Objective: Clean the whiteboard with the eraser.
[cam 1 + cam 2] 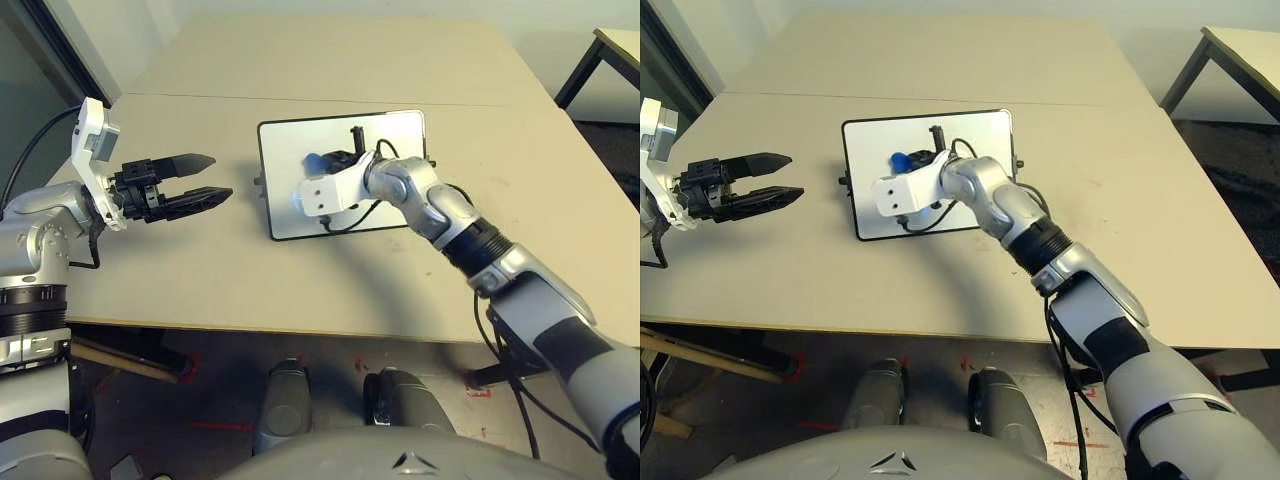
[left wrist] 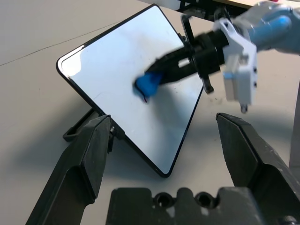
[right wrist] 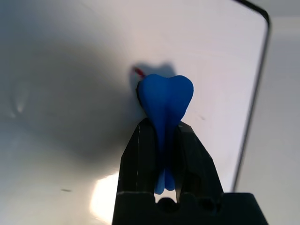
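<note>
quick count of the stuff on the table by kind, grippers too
whiteboard: 1
eraser: 1, blue, clamped in the right gripper
grippers: 2, the left gripper with jaws open
total: 4

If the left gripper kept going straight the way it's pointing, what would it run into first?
Most likely the white glossy whiteboard with the thin dark frame, at its near edge: the open left gripper points across bare table toward it. Depth is uncertain; it could also meet the right gripper.
</note>
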{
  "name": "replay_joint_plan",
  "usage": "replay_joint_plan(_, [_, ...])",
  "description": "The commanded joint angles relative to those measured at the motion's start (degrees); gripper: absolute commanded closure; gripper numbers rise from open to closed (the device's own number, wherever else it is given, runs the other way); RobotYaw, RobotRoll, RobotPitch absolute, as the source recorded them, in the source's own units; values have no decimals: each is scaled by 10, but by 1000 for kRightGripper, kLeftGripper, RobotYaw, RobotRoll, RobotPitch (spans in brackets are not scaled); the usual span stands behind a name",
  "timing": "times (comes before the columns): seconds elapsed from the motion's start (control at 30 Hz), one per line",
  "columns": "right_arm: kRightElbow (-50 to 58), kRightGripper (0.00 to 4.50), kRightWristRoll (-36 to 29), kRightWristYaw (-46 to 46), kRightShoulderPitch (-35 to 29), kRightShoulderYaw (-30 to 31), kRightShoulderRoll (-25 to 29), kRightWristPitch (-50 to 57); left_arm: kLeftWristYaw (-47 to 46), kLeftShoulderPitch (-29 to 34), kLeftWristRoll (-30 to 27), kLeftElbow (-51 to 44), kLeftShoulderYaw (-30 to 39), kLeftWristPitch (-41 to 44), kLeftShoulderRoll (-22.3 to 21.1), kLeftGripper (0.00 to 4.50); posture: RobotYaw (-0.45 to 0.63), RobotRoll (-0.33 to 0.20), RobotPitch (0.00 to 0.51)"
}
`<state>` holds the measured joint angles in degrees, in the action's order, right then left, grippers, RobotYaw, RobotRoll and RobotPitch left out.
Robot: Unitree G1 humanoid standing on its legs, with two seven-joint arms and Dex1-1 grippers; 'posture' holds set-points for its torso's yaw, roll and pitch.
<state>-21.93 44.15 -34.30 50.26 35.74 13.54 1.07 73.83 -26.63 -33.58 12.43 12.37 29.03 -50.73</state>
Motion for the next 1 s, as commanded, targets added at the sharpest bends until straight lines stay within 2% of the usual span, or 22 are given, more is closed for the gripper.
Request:
replay_joint_plan(0.03, [17,4173,7,-28,-26,23,6,-2,-1,-1,6,-2,-3,1,-1,0,313,0,45])
replay_joint_plan(0.3, [45,4173,13,-54,-44,32,4,5,-2,-2,6,-2,-5,2,1,0,313,0,48])
replay_joint_plan(0.6, [8,4173,4,-20,3,-4,-7,12,-6,-2,5,-3,-4,2,1,0,315,0,49])
replay_joint_plan(0.87, [32,4173,-70,19,50,-110,-21,63,-6,-6,9,3,-9,-7,8,0,297,0,44])
replay_joint_plan(1.0, [100,4173,-169,2,36,-227,-23,174,-2,-19,14,12,-17,-12,15,0,279,0,43])
